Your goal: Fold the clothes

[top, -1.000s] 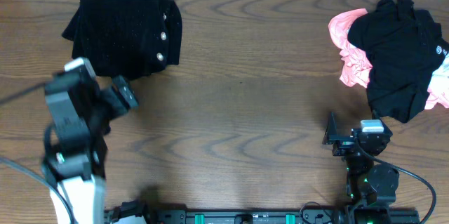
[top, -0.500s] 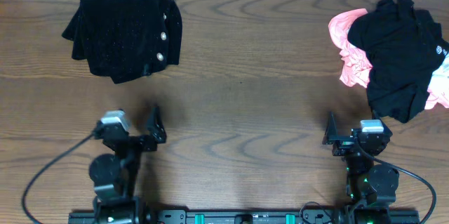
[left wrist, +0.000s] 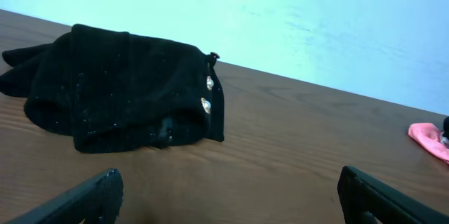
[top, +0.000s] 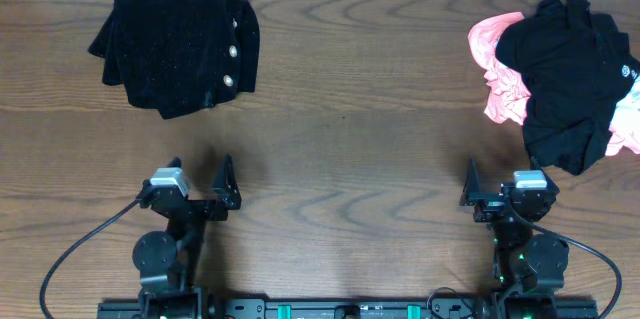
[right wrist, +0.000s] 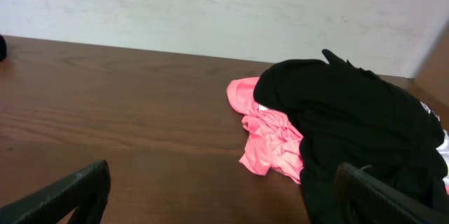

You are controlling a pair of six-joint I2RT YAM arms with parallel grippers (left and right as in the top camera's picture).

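Note:
The black fuzzy knit garment (top: 180,51) lies folded at the far left of the table, its pearly buttons along the right edge. It also shows in the left wrist view (left wrist: 119,87). My left gripper (top: 200,172) sits near the front edge, well short of the garment, open and empty; its fingers (left wrist: 224,196) frame bare wood. My right gripper (top: 498,174) is open and empty near the front right; in the right wrist view its fingers (right wrist: 224,192) frame wood and part of the black and pink clothes.
A heap of other clothes lies at the far right: a black garment (top: 565,64) over a pink one (top: 500,64), also in the right wrist view, black (right wrist: 351,119) and pink (right wrist: 270,140). A pale wall stands behind the table.
My left arm has drawn back from beside the folded black garment to the front edge and settled there, gripper open. The garment and the right arm have not moved.

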